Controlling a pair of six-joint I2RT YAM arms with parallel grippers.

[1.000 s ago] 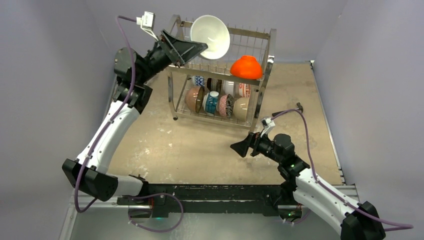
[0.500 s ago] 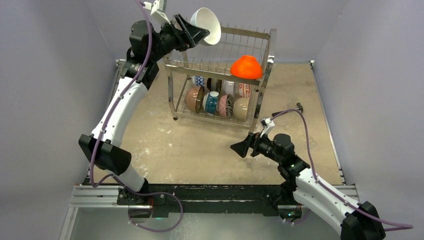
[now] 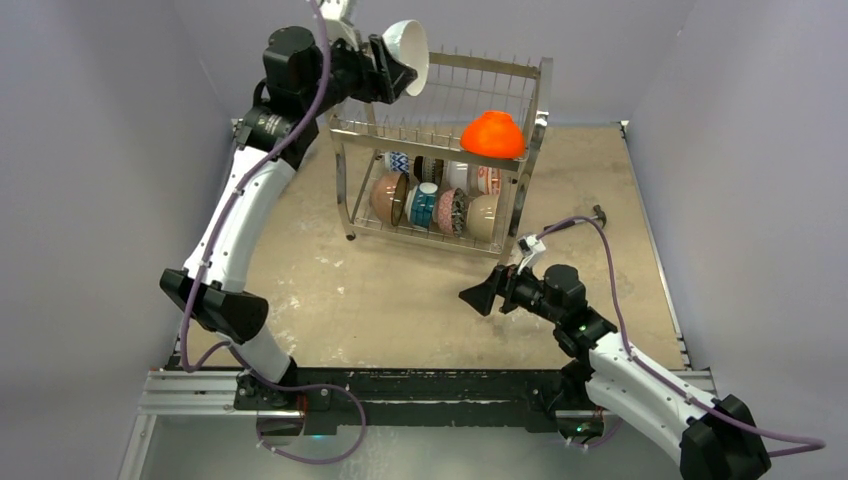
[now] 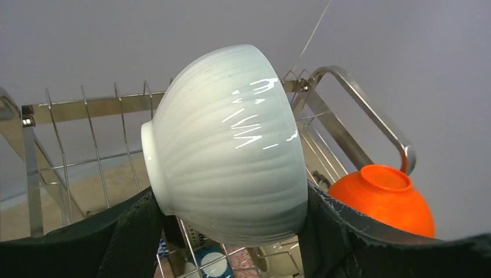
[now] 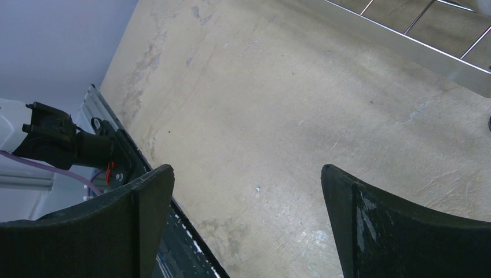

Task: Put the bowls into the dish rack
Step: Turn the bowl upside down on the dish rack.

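My left gripper (image 3: 392, 68) is shut on a white ribbed bowl (image 3: 410, 55), held on its side above the top tier's left end of the steel dish rack (image 3: 530, 160). In the left wrist view the white bowl (image 4: 231, 156) fills the space between my fingers, with the rack's prongs (image 4: 95, 145) behind it. An orange bowl (image 3: 492, 134) sits upside down on the top tier's right side; it also shows in the left wrist view (image 4: 387, 197). Several patterned, brown and white bowls (image 3: 430, 205) stand in the lower tier. My right gripper (image 3: 478, 297) is open and empty over the table, in front of the rack.
The rack's lower frame edge (image 5: 405, 49) crosses the top right of the right wrist view. The black base rail (image 3: 420, 385) runs along the near table edge. Grey walls (image 3: 90, 150) enclose the workspace on the left, right and back.
My left arm has come down a little and swung back, carrying the white bowl along while turning it from facing the camera to edge-on. The right arm has hardly moved.
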